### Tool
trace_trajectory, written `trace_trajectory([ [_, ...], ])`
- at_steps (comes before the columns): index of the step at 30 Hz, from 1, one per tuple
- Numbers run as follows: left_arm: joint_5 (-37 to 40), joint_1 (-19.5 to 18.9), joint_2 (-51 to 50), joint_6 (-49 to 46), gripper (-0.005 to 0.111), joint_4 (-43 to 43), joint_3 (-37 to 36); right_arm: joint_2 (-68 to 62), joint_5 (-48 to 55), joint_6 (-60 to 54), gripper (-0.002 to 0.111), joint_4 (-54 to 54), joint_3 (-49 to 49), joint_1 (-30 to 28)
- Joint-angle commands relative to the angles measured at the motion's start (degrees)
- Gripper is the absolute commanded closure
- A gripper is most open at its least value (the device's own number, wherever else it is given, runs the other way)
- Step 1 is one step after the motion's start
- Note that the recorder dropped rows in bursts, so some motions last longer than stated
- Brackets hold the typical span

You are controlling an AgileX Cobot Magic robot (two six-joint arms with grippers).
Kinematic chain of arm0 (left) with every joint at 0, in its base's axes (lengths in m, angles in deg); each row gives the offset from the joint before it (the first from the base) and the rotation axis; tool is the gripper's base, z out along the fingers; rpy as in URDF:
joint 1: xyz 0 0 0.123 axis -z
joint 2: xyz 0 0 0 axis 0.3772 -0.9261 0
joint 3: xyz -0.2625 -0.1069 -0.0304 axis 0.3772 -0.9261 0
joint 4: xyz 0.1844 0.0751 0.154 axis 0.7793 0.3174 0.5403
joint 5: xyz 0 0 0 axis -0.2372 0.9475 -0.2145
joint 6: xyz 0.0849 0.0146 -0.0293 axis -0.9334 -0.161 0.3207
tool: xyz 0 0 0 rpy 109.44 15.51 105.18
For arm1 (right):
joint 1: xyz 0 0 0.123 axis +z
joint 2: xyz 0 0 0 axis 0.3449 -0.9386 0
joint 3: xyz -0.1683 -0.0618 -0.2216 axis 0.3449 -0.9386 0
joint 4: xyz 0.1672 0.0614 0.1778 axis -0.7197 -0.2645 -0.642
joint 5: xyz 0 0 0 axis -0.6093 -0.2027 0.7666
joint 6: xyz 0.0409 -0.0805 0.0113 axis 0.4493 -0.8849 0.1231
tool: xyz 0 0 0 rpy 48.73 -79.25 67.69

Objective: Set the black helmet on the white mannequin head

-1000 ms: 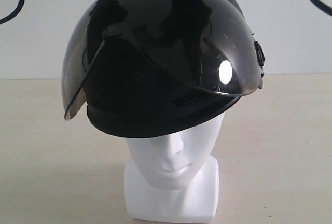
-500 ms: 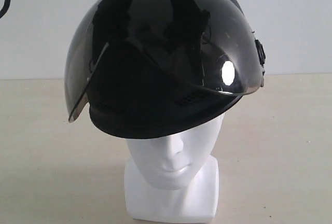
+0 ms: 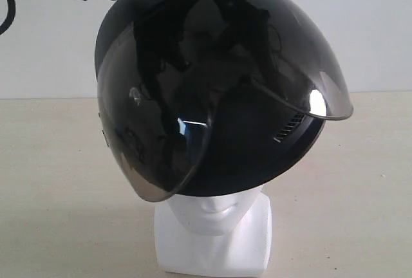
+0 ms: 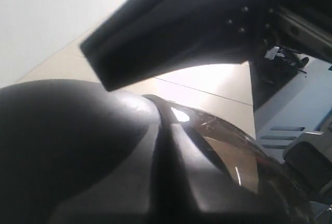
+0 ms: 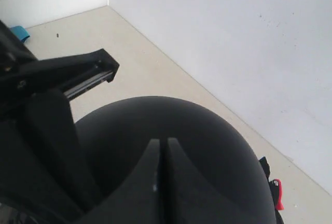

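**Black helmet** (image 3: pixel 251 143): you will find it over the white mannequin head (image 3: pixel 215 217), sitting low and tipped. Brow, eyes and nose are covered. Only the mouth, the chin and the neck base (image 3: pixel 212 252) show, standing on the worktop (image 3: pixel 51 181). Its visor (image 3: pixel 219 65) hangs askew, with one lobe dropped toward the left of the exterior view.

**Left end effector** (image 4: pixel 106 71): closed, at the crown near the visor's edge. You cannot tell whether it pinches any part of the helmet.

**Right end effector** (image 5: pixel 162 143): fingers pressed together with nothing seen between them, lying over the dome. You cannot confirm contact with the shell.

**Step in hand, as judged:** seating and squaring the helmet. Placement looks largely done; alignment does not.

**Next move calls for:**
- Turn the shell until the visor faces the way the face does.
- Level the rim.
- Press down only gently, since the head may not be fixed to the worktop and its narrow base could tip or slide.

**Hidden or unclear:**
- The top of the head, and how deep it sits in the lining.
- The straps.
- Both end effectors in the exterior view, lost behind the shell or past the top edge.
- The left one's second finger.
- The shell's true outline, which reflections in the visor confuse.
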State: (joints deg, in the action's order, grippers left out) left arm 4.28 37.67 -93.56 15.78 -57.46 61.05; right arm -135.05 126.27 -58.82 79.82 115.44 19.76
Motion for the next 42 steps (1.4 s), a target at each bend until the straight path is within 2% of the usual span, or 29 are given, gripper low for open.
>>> trace_trajectory([
  [1, -1.1, 1.1, 0.7, 0.7, 0.102, 2.9, 0.6, 0.3, 0.4, 0.6, 0.109, 0.5, 0.5, 0.1],
  [6, -2.4, 0.3, 0.9, 2.5, 0.102, 3.0, 3.6, 0.3, 1.4, 0.8, 0.109, 0.4, 0.5, 0.1],
  [10, -5.5, 0.3, 1.1, 5.2, 0.102, 6.4, 6.2, 0.3, 2.8, 0.8, 0.109, 0.4, 0.5, 0.1],
  [12, -7.9, 0.3, 1.1, 7.3, 0.102, 10.3, 7.1, 0.3, 3.4, 0.8, 0.109, 0.4, 0.5, 0.1],
  [16, -14.4, 0.2, 0.9, 13.5, 0.102, 23.2, 7.2, 0.3, 5.5, -0.9, 0.109, 0.0, 0.5, 0.1],
  [18, -15.2, -0.7, 0.7, 13.8, 0.102, 25.5, 7.2, 0.3, 6.2, -1.3, 0.109, -0.9, 0.5, 0.1],
  [23, -15.0, -3.8, -1.5, 12.1, 0.102, 22.5, 7.2, 0.2, 6.8, -3.6, 0.109, -4.1, 0.5, 0.1],
  [27, -12.0, -3.9, -3.8, 8.8, 0.102, 19.7, 7.2, 0.2, 9.3, -4.2, 0.109, -5.4, 0.5, 0.1],
  [32, -12.4, -3.7, -4.0, 1.4, 0.102, 10.5, 7.2, 0.2, 13.5, -4.2, 0.109, -5.9, 0.5, 0.1],
  [35, -11.5, -3.7, -4.1, -0.9, 0.102, 8.2, 7.2, 0.2, 15.2, -3.7, 0.109, -6.1, 0.5, 0.1],
  [42, -7.4, -3.7, -5.5, -2.1, 0.102, 4.6, 7.2, 0.2, 19.1, -3.5, 0.109, -6.9, 0.5, 0.1],
])
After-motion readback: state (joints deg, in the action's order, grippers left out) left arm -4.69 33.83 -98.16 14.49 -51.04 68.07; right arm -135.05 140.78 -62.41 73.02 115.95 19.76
